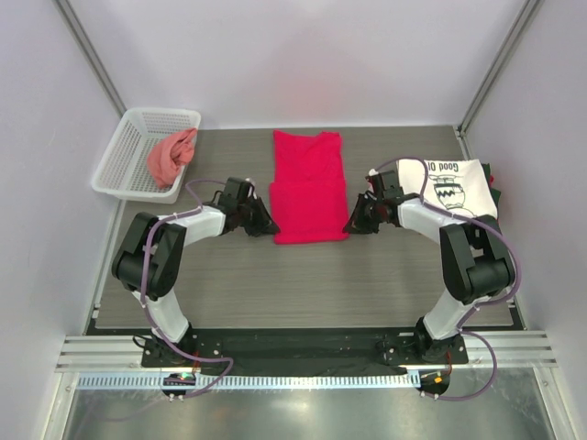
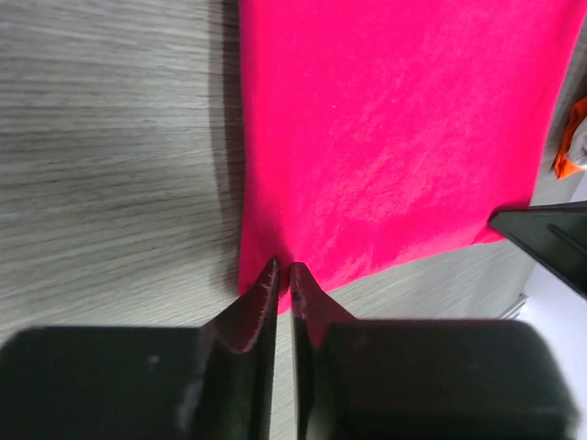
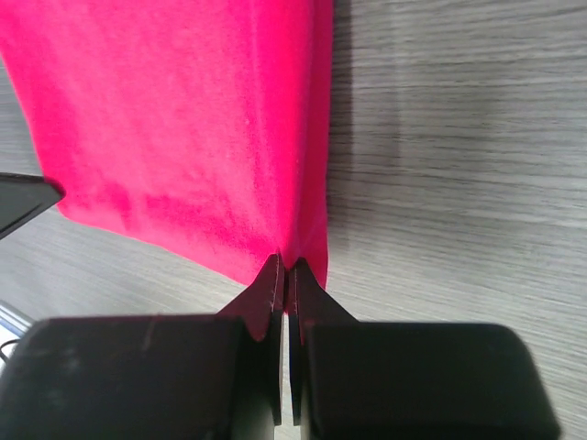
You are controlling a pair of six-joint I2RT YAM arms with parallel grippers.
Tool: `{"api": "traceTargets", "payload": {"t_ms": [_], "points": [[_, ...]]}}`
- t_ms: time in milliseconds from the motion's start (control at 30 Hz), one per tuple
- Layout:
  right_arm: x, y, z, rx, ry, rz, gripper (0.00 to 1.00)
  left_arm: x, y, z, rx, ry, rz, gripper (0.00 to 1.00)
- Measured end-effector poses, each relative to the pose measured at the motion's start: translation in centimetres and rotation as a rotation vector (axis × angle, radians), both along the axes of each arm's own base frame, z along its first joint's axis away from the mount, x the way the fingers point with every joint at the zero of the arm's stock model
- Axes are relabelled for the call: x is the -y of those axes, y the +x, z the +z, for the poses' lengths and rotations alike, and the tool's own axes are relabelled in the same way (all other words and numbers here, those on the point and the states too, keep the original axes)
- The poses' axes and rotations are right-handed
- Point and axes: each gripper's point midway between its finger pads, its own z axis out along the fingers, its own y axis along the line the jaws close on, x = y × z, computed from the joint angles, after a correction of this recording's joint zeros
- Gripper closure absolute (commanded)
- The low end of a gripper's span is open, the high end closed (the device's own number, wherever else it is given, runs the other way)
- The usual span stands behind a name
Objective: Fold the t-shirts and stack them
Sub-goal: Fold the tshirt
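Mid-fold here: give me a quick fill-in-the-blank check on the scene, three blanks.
The left gripper and right gripper each pinch a near ___ of the crimson t-shirt.
The white basket sits at the far ___ of the table.
The white printed t-shirt lies on the robot's ___ side.
Missing words: corner; left; right.

Black lettering is being displayed on the white t-shirt [image 1: 449, 188] at the frame's right; only "Good" is being made out.

Crimson shirt [image 1: 308, 186], white black-printed shirt [image 1: 452, 187], white basket [image 1: 129, 152]
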Motion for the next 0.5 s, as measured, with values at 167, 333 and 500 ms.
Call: {"api": "traceTargets", "payload": {"t_ms": [167,333,500], "points": [[0.0,-0.3,0.9,0.027,0.008,0.002,0.99,0.4,-0.2,0.1,0.007,-0.006,-0.015,1.0],[0.4,-1.9,1.3,0.044,0.009,-0.001,0.98,0.2,-1.2,0.1,0.009,-0.007,-0.02,1.0],[0.8,-4.5,0.3,0.021,-0.002,-0.011,0.84,0.1,-3.0,1.0,0.027,-0.014,-0.04,0.78]]}}
